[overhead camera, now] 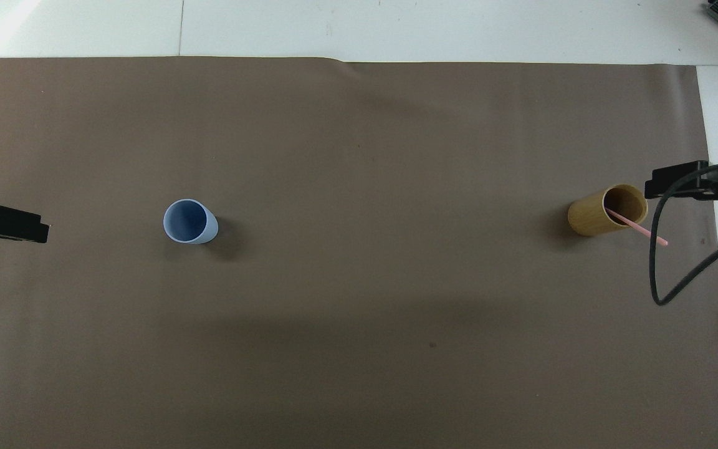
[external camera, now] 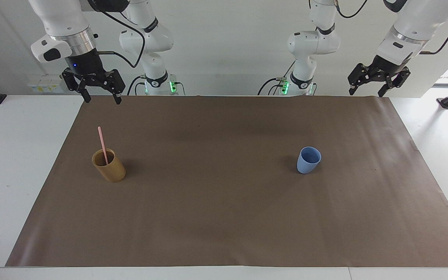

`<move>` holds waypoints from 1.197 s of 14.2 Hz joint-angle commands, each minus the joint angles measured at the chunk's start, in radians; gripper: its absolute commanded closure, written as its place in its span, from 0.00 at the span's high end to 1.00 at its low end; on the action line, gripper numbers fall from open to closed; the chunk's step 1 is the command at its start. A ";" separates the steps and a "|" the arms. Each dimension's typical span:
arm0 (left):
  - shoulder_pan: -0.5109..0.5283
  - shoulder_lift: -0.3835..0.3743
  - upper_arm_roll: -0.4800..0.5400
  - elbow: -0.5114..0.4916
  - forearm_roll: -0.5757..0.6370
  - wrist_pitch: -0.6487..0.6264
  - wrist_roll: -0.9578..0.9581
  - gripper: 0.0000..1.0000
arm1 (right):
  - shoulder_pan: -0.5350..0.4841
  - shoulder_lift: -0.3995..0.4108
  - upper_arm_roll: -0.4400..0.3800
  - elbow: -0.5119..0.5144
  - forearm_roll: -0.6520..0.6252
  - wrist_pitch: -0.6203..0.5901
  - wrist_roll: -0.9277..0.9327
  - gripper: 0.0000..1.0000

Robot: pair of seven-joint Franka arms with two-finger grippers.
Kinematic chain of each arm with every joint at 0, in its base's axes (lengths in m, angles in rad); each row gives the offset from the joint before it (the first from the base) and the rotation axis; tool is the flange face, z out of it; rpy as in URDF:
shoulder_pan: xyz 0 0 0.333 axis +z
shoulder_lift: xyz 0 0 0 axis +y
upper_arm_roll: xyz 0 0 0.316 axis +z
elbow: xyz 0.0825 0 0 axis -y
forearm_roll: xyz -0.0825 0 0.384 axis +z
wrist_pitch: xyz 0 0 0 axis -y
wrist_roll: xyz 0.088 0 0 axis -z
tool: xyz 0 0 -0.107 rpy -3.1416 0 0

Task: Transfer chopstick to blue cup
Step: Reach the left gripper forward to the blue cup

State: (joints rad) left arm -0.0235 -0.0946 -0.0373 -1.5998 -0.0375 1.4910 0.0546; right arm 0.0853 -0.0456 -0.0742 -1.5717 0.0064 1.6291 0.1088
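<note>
Chopstick (external camera: pixel 102 144) stands tilted in tan cup (external camera: pixel 109 166), upper half sticking out above rim, toward right arm's end of table (external camera: pixel 25 163). Blue cup (external camera: pixel 308 160) upright on brown mat (external camera: pixel 224 217), toward left arm's end, well apart from tan cup. Right claw (external camera: pixel 100 98) raised over mat edge by the robots, fingers spread, holding nothing. Left claw (external camera: pixel 367 92) raised over mat edge at its own end, fingers spread, holding nothing. Both arms wait.
</note>
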 commanded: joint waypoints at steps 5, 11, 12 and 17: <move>-0.013 -0.022 0.013 -0.025 -0.012 -0.003 0.013 1.00 | -0.001 0.007 -0.001 0.016 0.000 -0.018 0.000 1.00; -0.018 -0.007 0.011 -0.070 -0.012 0.058 -0.007 1.00 | -0.001 0.007 -0.001 0.016 0.000 -0.018 0.000 1.00; -0.023 -0.005 0.013 -0.100 -0.013 0.093 -0.007 1.00 | -0.001 0.007 -0.001 0.016 0.000 -0.018 0.000 1.00; -0.058 0.001 0.011 -0.311 -0.013 0.377 -0.188 1.00 | -0.001 0.007 -0.001 0.016 0.000 -0.018 0.000 1.00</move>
State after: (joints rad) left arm -0.0498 -0.0773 -0.0382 -1.8117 -0.0383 1.7494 -0.0565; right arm 0.0853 -0.0456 -0.0742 -1.5717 0.0064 1.6291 0.1088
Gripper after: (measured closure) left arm 0.000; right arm 0.000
